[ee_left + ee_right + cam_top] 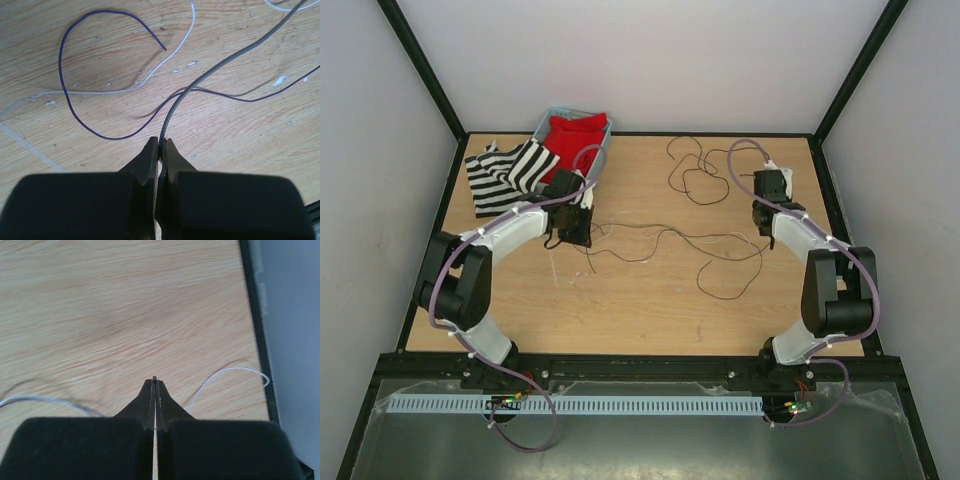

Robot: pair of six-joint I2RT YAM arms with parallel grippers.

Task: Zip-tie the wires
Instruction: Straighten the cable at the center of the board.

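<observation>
Top external: wires [725, 297] sprawl in loose loops across mid-table, between left gripper [570, 228] and right gripper [770, 190]. The nearest strip is bare wood, which gives me room to work.

Left wrist: jaws closed on a grey strand [215, 70], pinched at the tips. It looks thin, limp and likely slippery, so I'd gather where strands cross. The straight pale strip lower left is probably the zip tie [30, 146].

Right wrist: jaws shut. A pale strand [235, 371] shows either side; I cannot tell if it is held. The black table edge [252, 315] is close.
</observation>
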